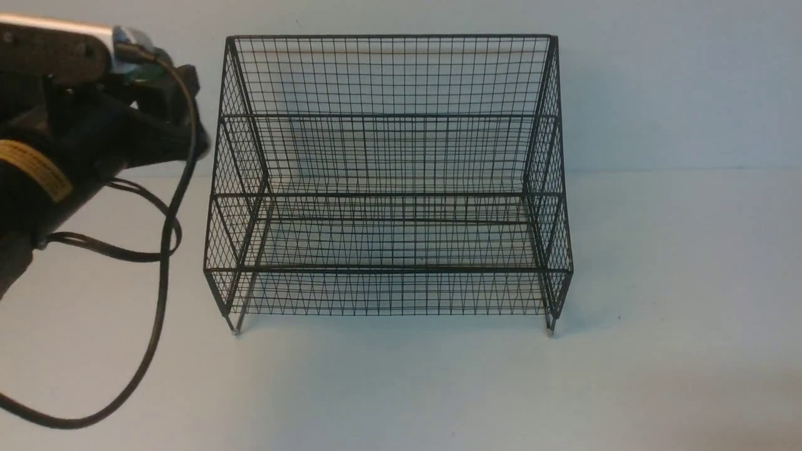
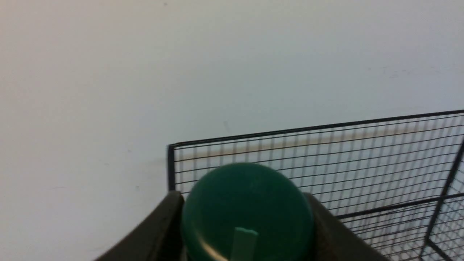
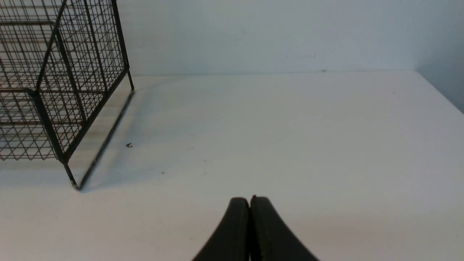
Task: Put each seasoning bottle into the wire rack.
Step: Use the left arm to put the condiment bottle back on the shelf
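The seasoning bottle [image 2: 246, 214] shows only its dark green round cap in the left wrist view. My left gripper [image 2: 243, 197] is shut on it, one dark finger pressed against each side. The bottle is held up beside the top left corner of the black wire rack [image 2: 326, 127]. In the front view the wire rack [image 1: 388, 116] stands in the middle with nothing on its tiers, and my left arm [image 1: 94, 138] is raised at its left side; the bottle is hidden there. My right gripper [image 3: 250, 198] is shut with nothing in it, low over the table to the right of the rack [image 3: 54, 90].
A black cable [image 1: 160, 263] hangs in a loop from the left arm over the table. The pale wall [image 1: 677, 81] stands close behind the rack. The white table [image 3: 290, 137] stretches to the right of the rack, up to a corner of the walls.
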`<action>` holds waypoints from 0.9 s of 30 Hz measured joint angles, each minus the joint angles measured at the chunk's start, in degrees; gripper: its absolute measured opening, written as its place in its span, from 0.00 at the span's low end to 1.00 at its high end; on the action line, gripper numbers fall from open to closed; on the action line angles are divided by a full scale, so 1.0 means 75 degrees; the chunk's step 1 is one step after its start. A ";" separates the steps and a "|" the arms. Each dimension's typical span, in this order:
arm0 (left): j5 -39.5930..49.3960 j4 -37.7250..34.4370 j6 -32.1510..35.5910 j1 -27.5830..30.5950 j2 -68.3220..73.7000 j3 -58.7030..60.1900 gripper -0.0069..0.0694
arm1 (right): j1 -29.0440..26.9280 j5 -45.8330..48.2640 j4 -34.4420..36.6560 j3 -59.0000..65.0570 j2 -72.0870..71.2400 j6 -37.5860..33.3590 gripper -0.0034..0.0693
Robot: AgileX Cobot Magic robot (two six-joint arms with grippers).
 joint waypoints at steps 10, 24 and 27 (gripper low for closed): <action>0.0446 0.0000 -0.0167 -0.1170 0.1665 -0.1420 0.53 | 0.0000 0.0000 0.0000 0.0000 0.0000 0.0000 0.03; 0.0358 -0.0254 -0.0174 -0.1202 0.3362 -0.1754 0.53 | 0.0000 0.0000 0.0000 0.0000 0.0000 0.0000 0.03; 0.0291 -0.0254 -0.0174 -0.1202 0.3580 -0.1763 0.53 | 0.0000 0.0000 0.0000 0.0000 0.0000 0.0000 0.03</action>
